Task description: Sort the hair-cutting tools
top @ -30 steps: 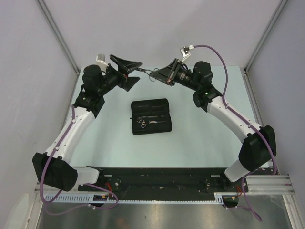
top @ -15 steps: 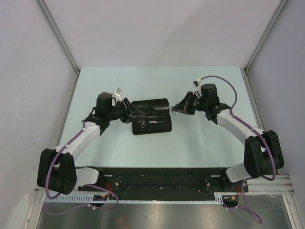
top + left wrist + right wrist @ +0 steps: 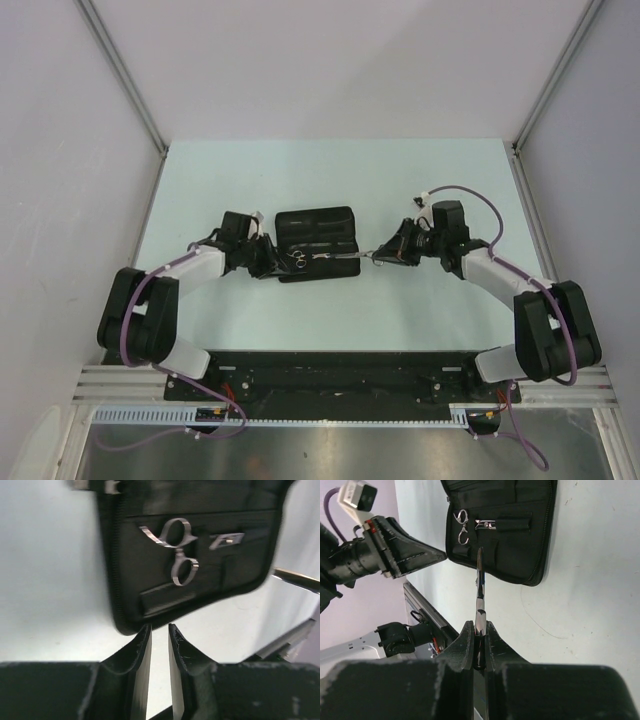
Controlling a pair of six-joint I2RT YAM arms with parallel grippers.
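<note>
Right gripper [image 3: 478, 627]: jaws clamped on slim silver tool [image 3: 479, 587], its tip reaching over the edge of the case [image 3: 520, 555]. The right wrist view and the overhead view show this grip.

Left gripper [image 3: 159, 629]: narrow gap, nothing in it, just off a case corner. Overhead it is too small to judge.

Ring-handled scissors [image 3: 178, 555] lie on the case.

Two silver scissors [image 3: 178, 551] [image 3: 479, 587], one black fabric case [image 3: 520, 540] and two robot arms [image 3: 190, 265] [image 3: 490, 268]

The left pincer [image 3: 268, 258] and the right pincer [image 3: 378, 254] with its scissors [image 3: 480, 582] are down from high, flanking the case [image 3: 315, 222]; the left's gap is now a slit.
</note>
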